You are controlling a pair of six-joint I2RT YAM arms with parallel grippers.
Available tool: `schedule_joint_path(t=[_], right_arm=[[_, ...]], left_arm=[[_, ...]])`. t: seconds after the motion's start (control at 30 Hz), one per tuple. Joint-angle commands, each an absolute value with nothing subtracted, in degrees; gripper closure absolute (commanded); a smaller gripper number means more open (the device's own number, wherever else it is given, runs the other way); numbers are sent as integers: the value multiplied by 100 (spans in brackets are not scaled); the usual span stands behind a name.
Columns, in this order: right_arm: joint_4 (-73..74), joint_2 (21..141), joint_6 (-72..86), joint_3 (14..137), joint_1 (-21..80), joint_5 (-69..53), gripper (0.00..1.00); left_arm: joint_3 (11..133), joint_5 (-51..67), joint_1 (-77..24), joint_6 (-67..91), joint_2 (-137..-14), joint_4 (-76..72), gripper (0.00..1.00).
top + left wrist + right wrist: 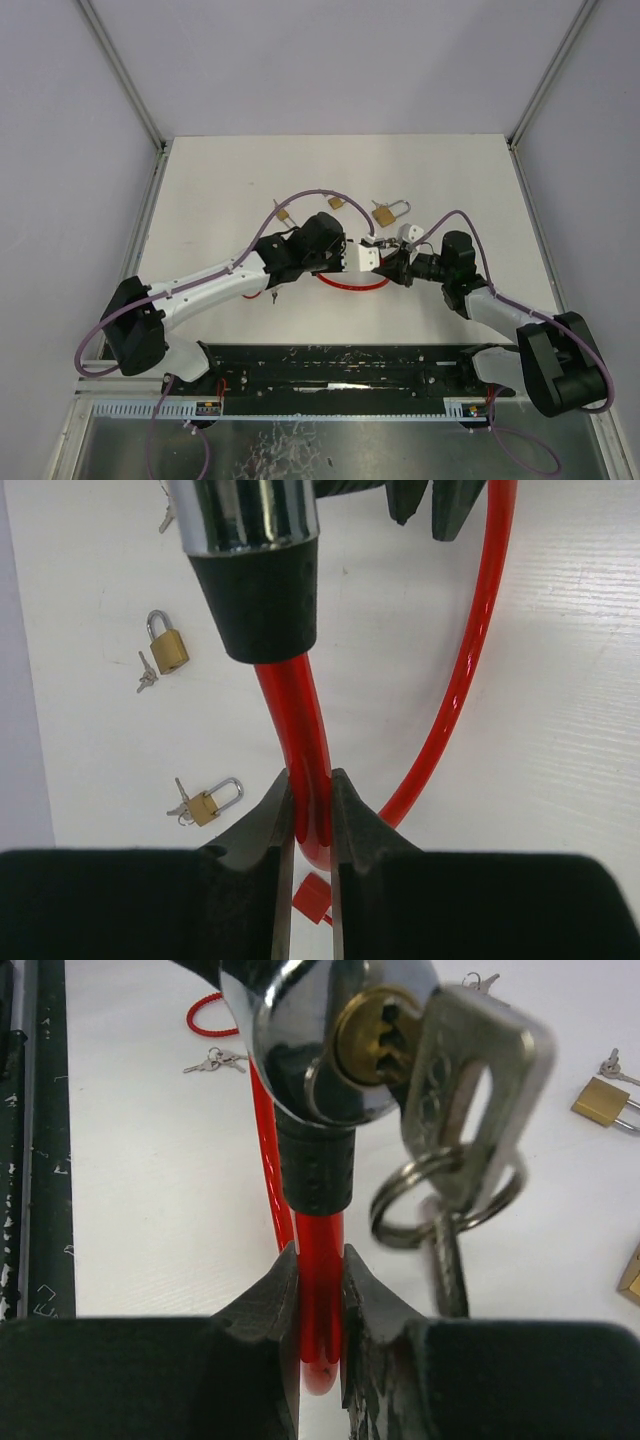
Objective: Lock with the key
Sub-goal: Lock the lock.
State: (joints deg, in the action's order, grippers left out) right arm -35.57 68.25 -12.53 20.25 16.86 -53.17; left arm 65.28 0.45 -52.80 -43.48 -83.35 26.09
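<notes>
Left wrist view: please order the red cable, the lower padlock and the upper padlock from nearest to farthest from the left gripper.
1. Red cable, clamped in the left gripper.
2. Lower padlock, on the left.
3. Upper padlock, left, farther up.

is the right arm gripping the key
No, its jaws pinch the red cable below the lock head; the key sits untouched in the keyhole.

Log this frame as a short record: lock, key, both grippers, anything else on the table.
lock: red cable lock with chrome head
key: at the head's keyhole, seemingly inserted, ring dangling
left gripper: shut on the lock's cable
right gripper: shut on the cable below the head
other: brass padlocks, loose keys on table
</notes>
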Motion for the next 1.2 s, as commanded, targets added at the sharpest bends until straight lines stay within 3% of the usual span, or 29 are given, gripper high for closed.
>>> schedule_joint_path(t=[0.0,0.2,0.4,0.57,0.67,0.8,1.0,1.07,1.17], right_arm=[[-4937,6902,-1245,2026,1689,-4997,100],[-4587,7100,-1645,2021,1679,-5142,99],[-3501,7152,-2495,2225,1670,-5965,88],[-3318,6939,-3003,2113,1666,-6065,69],[-2745,6825,-3553,2204,1663,-5830,67],[-1862,6929,-4156,2535,1659,-5505,68],[-1819,6781,-4138,2546,1643,-5608,71],[-1861,6795,-3960,2578,1603,-5641,77],[-1838,6844,-3728,2659,1591,-5815,99]], left_arm=[[6283,242,-5640,-4747,-8283,1899,100],[6185,176,-5683,-4807,-8390,1881,100],[6161,152,-5715,-4785,-8414,1881,100],[6160,53,-5729,-4726,-8537,1846,100],[6195,6,-5730,-4653,-8619,1846,100],[6214,-15,-5756,-4623,-8649,1846,100],[6112,-215,-5763,-4676,-8600,1897,100],[6074,-305,-5764,-4709,-8570,1899,100],[6081,-350,-5759,-4690,-8514,1907,100]])
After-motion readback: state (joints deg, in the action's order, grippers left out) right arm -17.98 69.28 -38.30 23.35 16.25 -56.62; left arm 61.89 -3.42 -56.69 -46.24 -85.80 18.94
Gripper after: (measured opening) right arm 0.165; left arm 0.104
